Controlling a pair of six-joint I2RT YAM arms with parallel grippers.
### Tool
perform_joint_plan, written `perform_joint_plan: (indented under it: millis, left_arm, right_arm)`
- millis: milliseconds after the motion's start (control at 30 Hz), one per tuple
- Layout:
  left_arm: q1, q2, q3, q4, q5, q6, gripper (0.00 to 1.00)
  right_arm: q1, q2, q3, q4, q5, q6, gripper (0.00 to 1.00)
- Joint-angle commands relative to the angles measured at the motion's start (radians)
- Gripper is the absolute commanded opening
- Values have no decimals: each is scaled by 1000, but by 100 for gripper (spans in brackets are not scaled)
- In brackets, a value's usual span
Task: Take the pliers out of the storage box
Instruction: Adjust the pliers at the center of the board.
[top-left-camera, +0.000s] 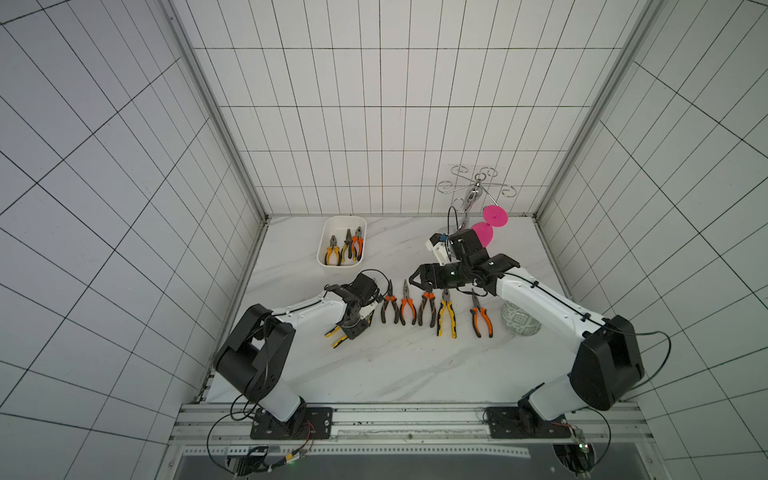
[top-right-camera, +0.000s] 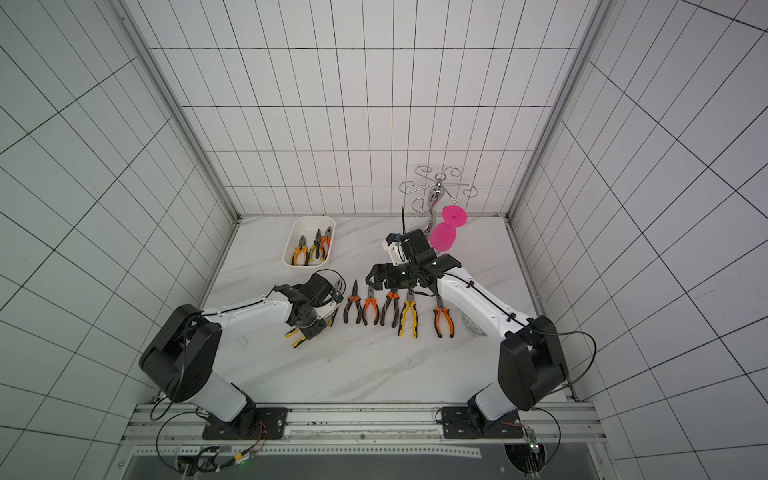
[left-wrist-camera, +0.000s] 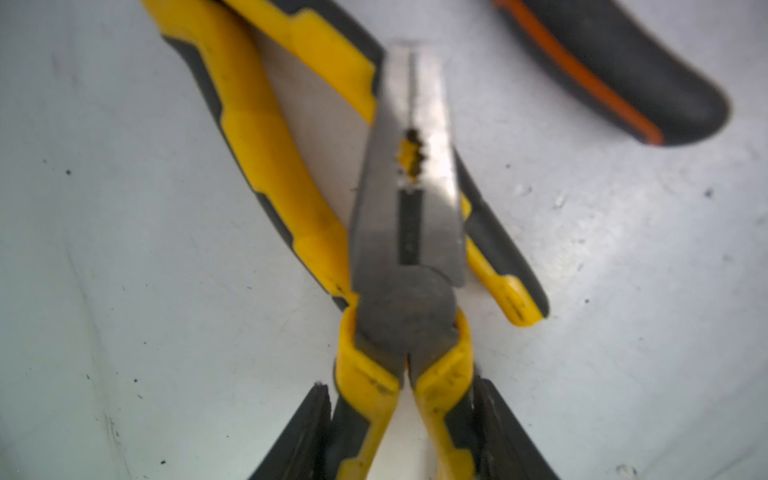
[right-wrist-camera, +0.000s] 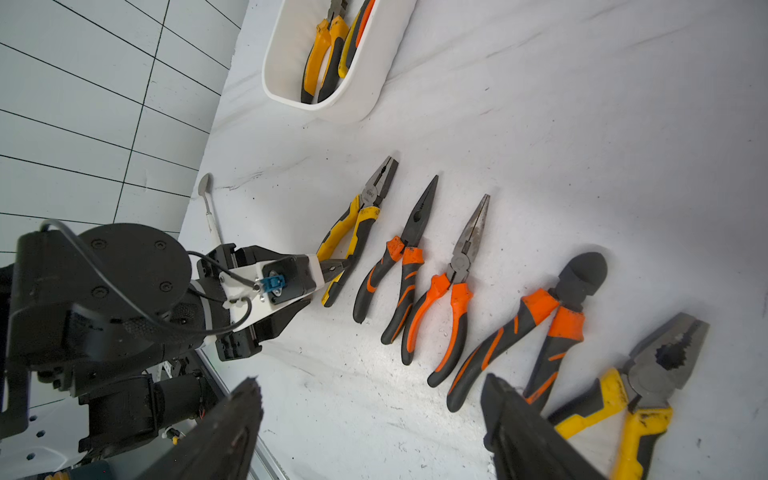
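The white storage box (top-left-camera: 335, 226) (top-right-camera: 300, 231) (right-wrist-camera: 286, 54) stands at the back left with three pliers (top-left-camera: 345, 246) in it. My left gripper (top-left-camera: 352, 330) (top-right-camera: 309, 330) (left-wrist-camera: 401, 386) points down, shut on the handles of yellow-and-black combination pliers (left-wrist-camera: 409, 216). Their handle ends (top-left-camera: 336, 338) stick out behind it. They lie across another yellow-handled pair (left-wrist-camera: 266, 137) (right-wrist-camera: 353, 226) on the table. Several more pliers (top-left-camera: 427, 305) (right-wrist-camera: 453, 282) lie in a row to the right. My right gripper (top-left-camera: 417, 280) (top-right-camera: 371, 279) (right-wrist-camera: 370, 380) hovers open above that row, holding nothing.
A round green patterned disc (top-left-camera: 519, 324) lies at the right, partly under my right arm. A pink goblet (top-left-camera: 486, 230) and a chrome wire rack (top-left-camera: 478, 187) stand at the back right. A small spoon-shaped tool (right-wrist-camera: 206, 195) lies by the left wall.
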Motion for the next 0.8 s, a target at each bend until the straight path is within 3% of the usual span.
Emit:
perform_joint_plan:
  millis: [0, 100, 300, 500, 767]
  left_arm:
    - [-4, -51, -19, -3, 21, -7, 30]
    - [-4, -69, -17, -10, 21, -9, 22]
    - [1, -158, -27, -14, 25, -39, 22]
    - [111, -213, -16, 55, 35, -216, 20]
    - [183, -85, 51, 80, 26, -347, 18]
  right_arm:
    - [-9, -5, -11, 9, 5, 6, 85]
    - [-8, 1, -6, 9, -2, 8, 85]
    - [-9, 0, -6, 10, -5, 11, 85]
    - [-7, 4, 0, 21, -5, 18, 85]
    - [-7, 18, 21, 24, -2, 24, 85]
